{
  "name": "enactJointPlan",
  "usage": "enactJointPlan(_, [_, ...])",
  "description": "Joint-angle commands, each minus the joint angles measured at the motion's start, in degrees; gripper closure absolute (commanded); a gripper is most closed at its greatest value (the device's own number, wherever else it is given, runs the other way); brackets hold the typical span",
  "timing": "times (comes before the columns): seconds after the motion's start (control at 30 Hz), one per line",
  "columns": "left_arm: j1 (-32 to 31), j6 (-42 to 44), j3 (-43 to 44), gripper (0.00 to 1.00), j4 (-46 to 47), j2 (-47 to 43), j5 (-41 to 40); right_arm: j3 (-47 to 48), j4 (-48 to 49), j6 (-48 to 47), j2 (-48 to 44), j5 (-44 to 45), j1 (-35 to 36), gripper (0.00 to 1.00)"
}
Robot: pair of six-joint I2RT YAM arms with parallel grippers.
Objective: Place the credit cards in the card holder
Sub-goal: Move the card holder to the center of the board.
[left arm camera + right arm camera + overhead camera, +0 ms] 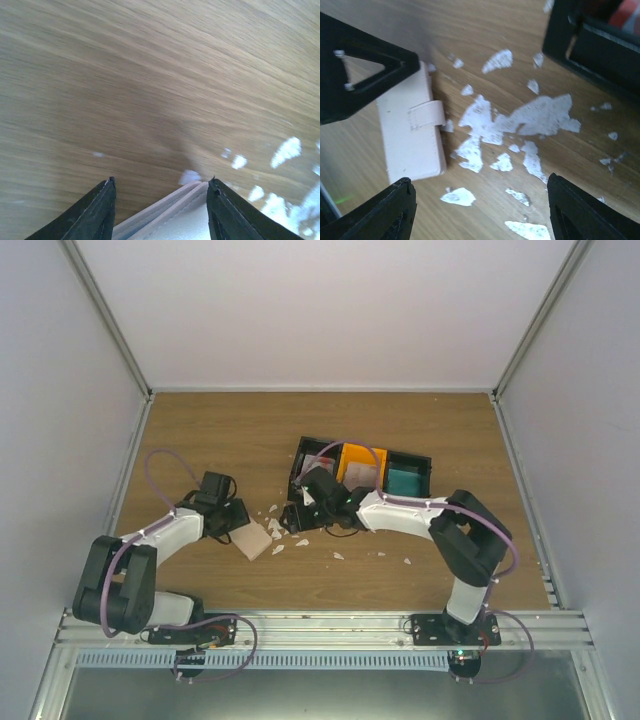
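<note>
Finding the card holder [412, 135] lying flat and closed on the wooden table [200, 440], tab strap folded over its edge, just beside the white scraps [540, 115]. Finding the credit cards [405, 480] sitting in the bins of the black tray [296, 465], well apart from the holder. Recording the left gripper [161, 187] standing astride one corner of the holder, fingers apart, wood showing beside one finger; seeing no clamp. Recording the right gripper [480, 180] hanging over the scraps, jaws wide, holding nothing. Judging the holder light, soft-covered and prone to sliding on smooth wood; advising taking it across its thickness, clear of the strap. Judging the cards thin, stiff and slippery; advising pinching at an exposed edge.
</note>
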Motion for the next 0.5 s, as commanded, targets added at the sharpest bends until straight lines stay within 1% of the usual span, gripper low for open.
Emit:
enactJointPlan(0.0, [-4.94,0.79,-1.61,0.48,-0.01,2.07,5.93,0.43,-2.25,0.33,3.53,0.3,0.28,0.28])
enactJointPlan(0.13, [-7.31,3.78,-1.38,0.48,3.01,1.62,13.06,4.43,-5.11,-1.92,7.74,-2.18,0.5,0.3])
enactJointPlan(0.2, [-7.44,4.67,-0.32,0.45,2.83,0.49,14.39,6.84,-7.57,-3.31,9.94,-2.88,0.5,0.31])
enactJointPlan(0.33, [-7.36,3.64,2.62,0.34,-1.94,-3.69,9.16,7.63,-7.19,-3.44,11.28,-5.3,0.5,0.39])
enactJointPlan(0.4, [-7.4,1.69,2.36,0.28,-4.35,-6.81,6.28,7.18,-6.32,-2.69,11.56,-6.46,0.52,0.42])
enactJointPlan(0.47, [-7.39,-0.59,1.23,0.25,-6.69,-10.19,4.15,6.89,-5.49,-2.15,11.94,-7.95,0.58,0.47])
